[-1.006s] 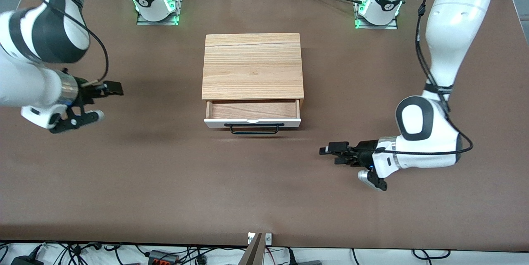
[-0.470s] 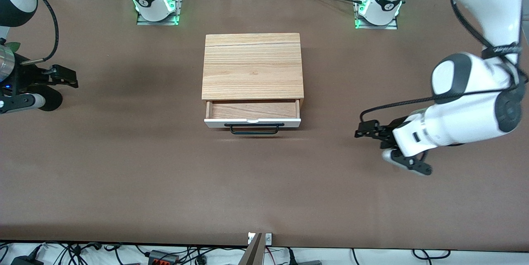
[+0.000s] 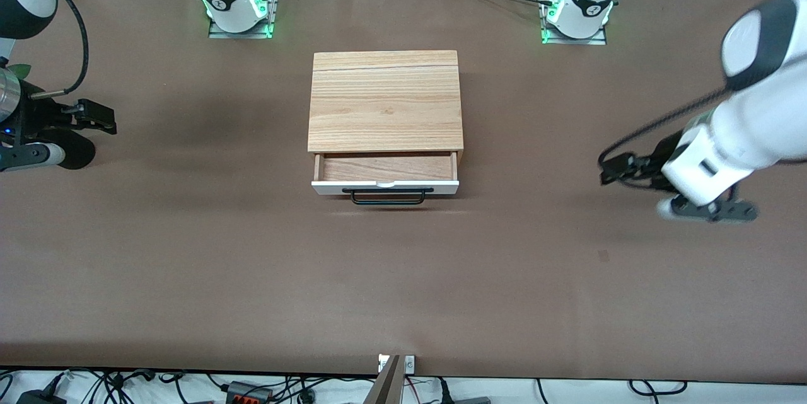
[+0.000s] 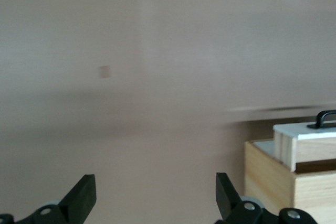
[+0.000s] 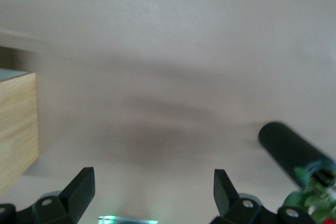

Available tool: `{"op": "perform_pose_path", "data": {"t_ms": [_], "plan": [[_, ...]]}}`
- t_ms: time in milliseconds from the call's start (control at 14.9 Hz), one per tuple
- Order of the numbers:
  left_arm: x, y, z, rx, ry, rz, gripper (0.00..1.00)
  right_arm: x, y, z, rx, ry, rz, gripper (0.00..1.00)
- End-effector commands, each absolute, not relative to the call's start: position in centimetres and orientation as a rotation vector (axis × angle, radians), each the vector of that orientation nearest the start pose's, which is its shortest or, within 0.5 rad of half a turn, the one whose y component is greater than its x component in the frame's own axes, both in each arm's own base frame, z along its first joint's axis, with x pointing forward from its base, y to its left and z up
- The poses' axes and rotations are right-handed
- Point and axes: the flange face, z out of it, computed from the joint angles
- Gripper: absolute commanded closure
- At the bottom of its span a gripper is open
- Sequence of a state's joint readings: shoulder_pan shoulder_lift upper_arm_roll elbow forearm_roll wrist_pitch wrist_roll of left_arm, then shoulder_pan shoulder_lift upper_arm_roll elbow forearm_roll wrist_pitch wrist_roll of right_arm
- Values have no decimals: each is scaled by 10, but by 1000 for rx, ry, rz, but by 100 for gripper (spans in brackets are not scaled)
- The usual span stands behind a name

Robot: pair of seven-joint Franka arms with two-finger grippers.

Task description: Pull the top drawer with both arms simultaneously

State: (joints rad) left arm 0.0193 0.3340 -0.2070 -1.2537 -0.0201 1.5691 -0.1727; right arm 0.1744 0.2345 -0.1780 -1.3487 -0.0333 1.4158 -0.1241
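The front view looks down from high across the worktop (image 3: 252,278), facing the 2 arm bases along its top edge and taking in the whole surface. The left wrist view looks out past the left end effector (image 4: 156,195), whose fingers stand wide apart, high over bare worktop toward the top drawer (image 4: 310,140). The right wrist view looks past the spread right end effector (image 5: 154,190) at the cabinet (image 5: 18,129). All 3 views share the cabinet.

A brown table (image 3: 189,278) with a matte surface filled nearly the whole front view. Tangled black cables (image 3: 113,385) and a power strip (image 3: 249,391) lay on the pale floor (image 3: 567,391) along its nearer edge.
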Motion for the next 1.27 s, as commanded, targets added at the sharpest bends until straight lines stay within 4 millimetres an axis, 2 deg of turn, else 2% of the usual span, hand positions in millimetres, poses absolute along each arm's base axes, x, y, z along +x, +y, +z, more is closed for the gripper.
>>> {"op": "perform_pose_path", "data": {"t_ms": [0,201,402,537,738,872,1073,1207], "plan": [[623,-93,592,-3166,-23,50,0,563,-6,576,-3139,10,244,0],[607,-82,582,-3145,-56,139,0,547,-6,570,-3140,29,133,0],[576,-70,574,-3125,-84,81,0,545,-8,571,-3140,69,145,0],[559,-72,571,-3115,-78,63,0,541,-5,573,-3137,151,226,0],[557,-63,571,-3121,22,71,0,543,-10,571,-3114,173,243,0],[552,-57,568,-3119,10,76,0,543,-14,569,-3106,178,245,0],[533,-59,561,-3112,5,110,0,545,-13,568,-3108,175,250,0],[537,-61,566,-3117,8,68,0,546,-12,566,-3108,168,257,0]]}}
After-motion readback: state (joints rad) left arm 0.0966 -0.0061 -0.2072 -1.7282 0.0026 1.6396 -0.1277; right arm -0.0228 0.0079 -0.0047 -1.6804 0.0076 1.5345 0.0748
